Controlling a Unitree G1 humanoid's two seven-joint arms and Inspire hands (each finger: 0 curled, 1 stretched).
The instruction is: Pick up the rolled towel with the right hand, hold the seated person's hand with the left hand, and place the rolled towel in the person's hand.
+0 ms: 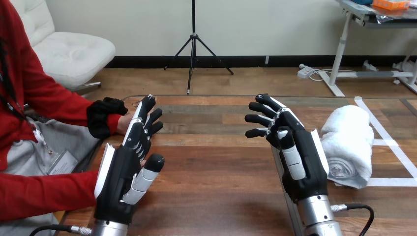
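One rolled towel (346, 142) noted just right of right hand (302, 157), long axis laid near-to-far; fingers spread, nothing held; left hand (120, 172) farther.

This looks like a robotics lab or test room, not a home. The plain wooden desk (216, 196) has white tape (393, 182) lines laid out at 3 o'clock beside a rolled towel (346, 142). A machine left hand (125, 167) and right hand (300, 147) hover above it at 7 and 5 o'clock.
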